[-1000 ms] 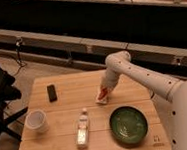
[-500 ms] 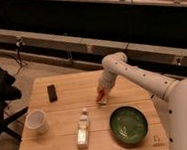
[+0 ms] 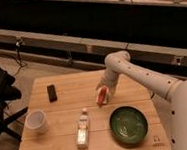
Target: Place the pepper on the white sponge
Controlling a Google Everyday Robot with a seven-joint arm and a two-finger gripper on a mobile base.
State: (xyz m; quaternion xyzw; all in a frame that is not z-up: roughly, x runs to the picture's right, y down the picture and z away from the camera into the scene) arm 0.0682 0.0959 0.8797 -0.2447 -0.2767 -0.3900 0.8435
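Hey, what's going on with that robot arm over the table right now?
The robot's pincer is down at the middle of the wooden table, right at the pepper and the white sponge beneath it. A green bowl, a clear bottle, a white cup and a small black object sit around.

Red-orange pepper [image 3: 101,95] at white gripper [image 3: 103,94]; bowl [image 3: 128,125] seemingly dark green.

— Any readable text, brand or number?
— None. Pale label on the clear bottle [image 3: 83,128], lower centre of the frame: too blurred to read.
— And on the dark flat object [image 3: 52,92], upper left of the wooden table [image 3: 73,91]?
— No legible marks.
— Anything printed on the gripper [image 3: 102,96], mid-frame at the pepper [image 3: 101,97]?
— Nothing legible. Small dark marks at the table's lower right corner: unreadable too.
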